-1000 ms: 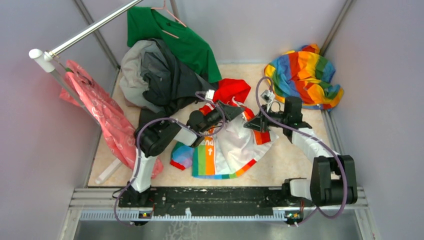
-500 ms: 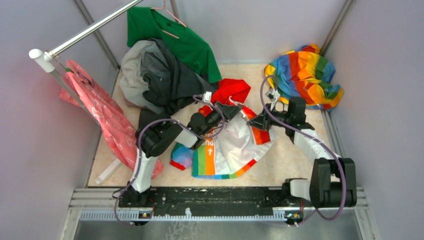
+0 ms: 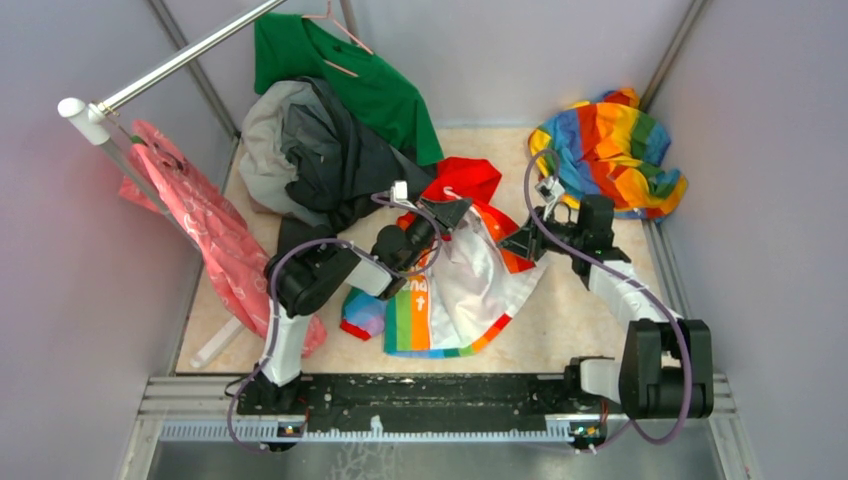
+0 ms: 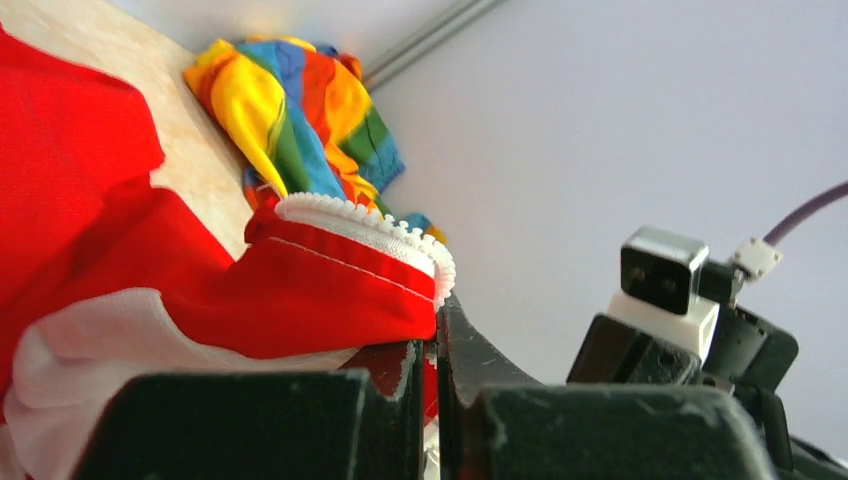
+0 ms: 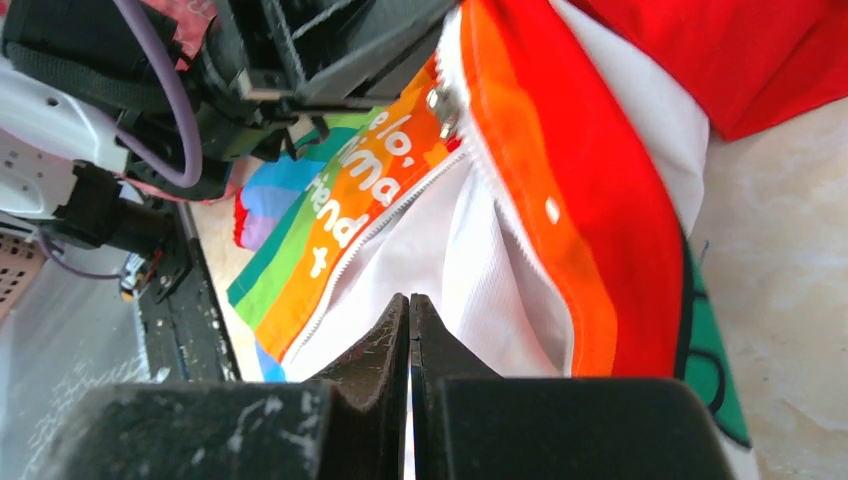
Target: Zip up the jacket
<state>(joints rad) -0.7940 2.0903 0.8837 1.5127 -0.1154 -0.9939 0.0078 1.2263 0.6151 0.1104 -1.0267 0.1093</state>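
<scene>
The jacket (image 3: 465, 290) lies mid-table, white with rainbow panels and a red hood (image 3: 462, 180). My left gripper (image 3: 458, 212) is shut on its front edge: in the left wrist view the jaws (image 4: 437, 320) pinch red cloth (image 4: 300, 290) trimmed with white zipper teeth (image 4: 350, 218). My right gripper (image 3: 512, 245) is shut at the jacket's right side. In the right wrist view its tips (image 5: 410, 300) lie against the white lining (image 5: 500, 270); I cannot tell whether cloth is pinched. A metal zipper slider (image 5: 437, 100) sits at the top of the orange-red strip (image 5: 520, 170).
An all-rainbow cloth (image 3: 610, 150) is heaped at the back right. A dark grey garment (image 3: 320, 160) and a green shirt (image 3: 350, 70) pile up at the back left. Pink cloth (image 3: 210, 230) hangs off a metal rail (image 3: 170, 65). Walls close in on three sides.
My left gripper has drawn back and left, still holding the jacket's edge. The right gripper has shifted slightly right and back, and the jacket's right flap has pulled in.
</scene>
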